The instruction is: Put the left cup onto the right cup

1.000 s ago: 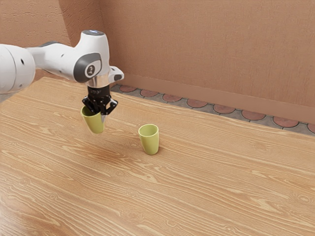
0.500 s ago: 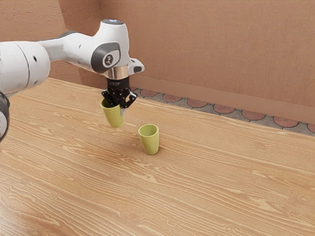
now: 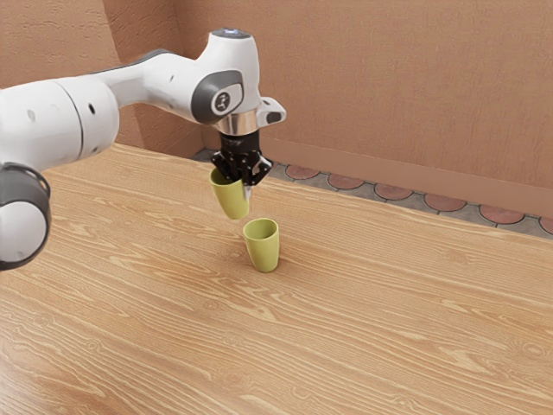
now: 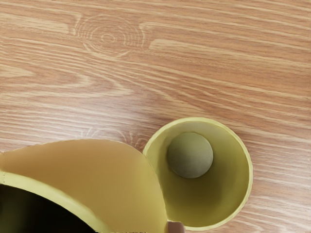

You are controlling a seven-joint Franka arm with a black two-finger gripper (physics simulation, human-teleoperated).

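Left cup (image 3: 229,201) hangs clamped in the gripper (image 3: 244,185), near right cup (image 3: 262,245).

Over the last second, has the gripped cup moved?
Yes. The held cup went up and toward the exterior view's right, closing on the standing cup, which stayed put.

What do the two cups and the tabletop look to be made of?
The held cup and the standing cup look like matte yellow-green plastic, possibly ceramic: uniform colour, thin smooth walls, no glare. The table looks like wood, lightly finished: flowing grain and knots.
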